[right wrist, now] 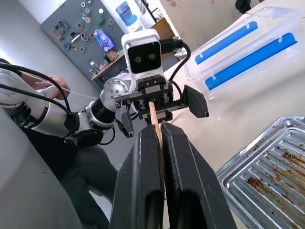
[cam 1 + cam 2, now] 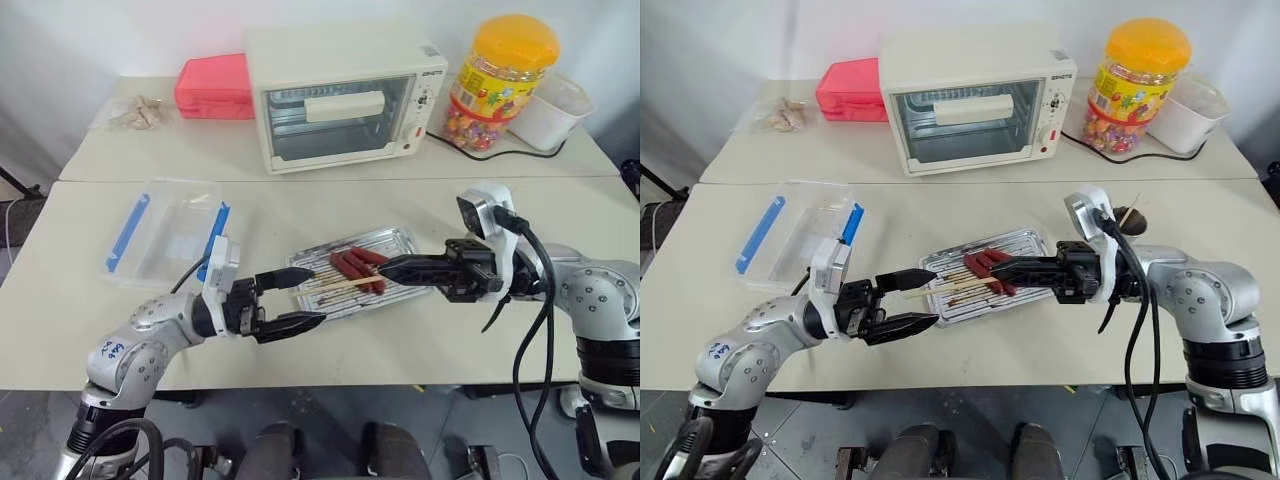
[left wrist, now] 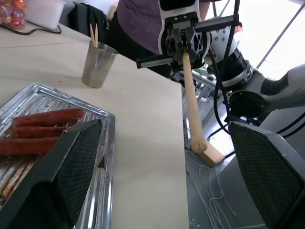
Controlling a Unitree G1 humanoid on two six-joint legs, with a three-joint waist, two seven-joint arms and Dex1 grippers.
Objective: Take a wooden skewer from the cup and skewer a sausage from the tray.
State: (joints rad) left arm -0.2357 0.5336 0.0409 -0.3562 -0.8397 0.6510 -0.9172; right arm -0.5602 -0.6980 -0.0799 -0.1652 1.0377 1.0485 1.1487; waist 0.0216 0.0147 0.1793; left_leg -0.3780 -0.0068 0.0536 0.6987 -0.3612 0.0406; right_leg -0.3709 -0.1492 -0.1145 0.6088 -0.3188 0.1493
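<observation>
The right tool (image 2: 392,269) is closed on a wooden skewer (image 2: 338,287), which is clamped between its two black fingers (image 1: 143,181) and projects from their tips toward the left tool (image 2: 305,298). In the head views the skewer extends level above the tray (image 2: 400,240), its free end reaching into the gap between the left tool's fingers. The left tool is fully open, with its fingers (image 3: 66,167) spread well apart and gripping nothing; it faces the right tool across the near edge of the tray.

The tray lies on the worktop (image 2: 420,340) between the two arms. Three sausages (image 2: 358,264) rest side by side at one end of its ridged bottom. The cup (image 3: 98,64) stands upright on the worktop beyond the tray in the left wrist view, with further skewers standing in it.

A clear plastic box (image 2: 170,235) with blue clips sits on the worktop to the left of the tray.
</observation>
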